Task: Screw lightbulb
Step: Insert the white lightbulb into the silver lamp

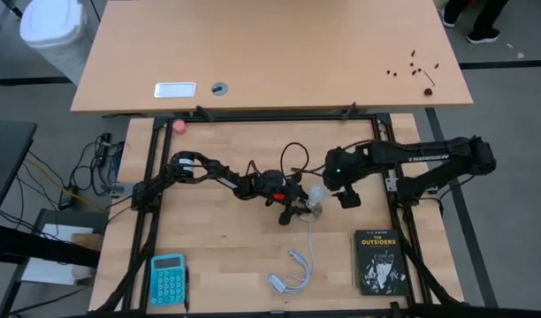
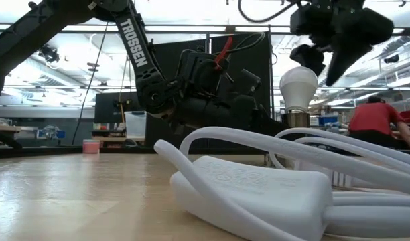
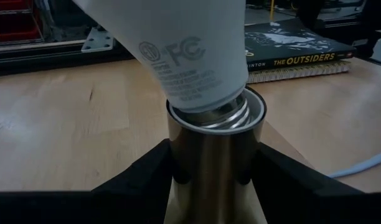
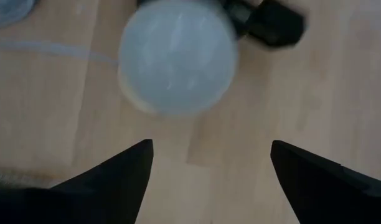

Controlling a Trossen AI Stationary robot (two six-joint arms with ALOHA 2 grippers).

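Observation:
The white lightbulb (image 3: 190, 43) stands with its screw base (image 3: 223, 114) in the mouth of a brass-coloured socket (image 3: 212, 162); a few threads show above the rim. In the high view the lightbulb (image 1: 316, 195) is mid-table. My left gripper (image 3: 215, 171) reaches in level from the table's left and is shut on the socket. My right gripper (image 4: 212, 155) hangs open above the bulb's globe (image 4: 178, 56), pointing steeply down, with nothing between its fingers. In the low view my right gripper (image 2: 323, 60) is above and beside the lightbulb (image 2: 298, 84). My left gripper pinches the socket's round wall (image 3: 178, 158) between its two fingers, one on each side, below the rim. The fingers come at it level from the table's left. The socket stands upright with the bulb in its mouth; its foot is hidden.
A white cord (image 1: 309, 243) runs from the socket toward the near edge and ends in a bundle with a plug (image 1: 285, 281). A black book (image 1: 379, 261) lies near right, a teal calculator (image 1: 167, 278) near left. A pink tub (image 1: 179, 125) sits at the far left.

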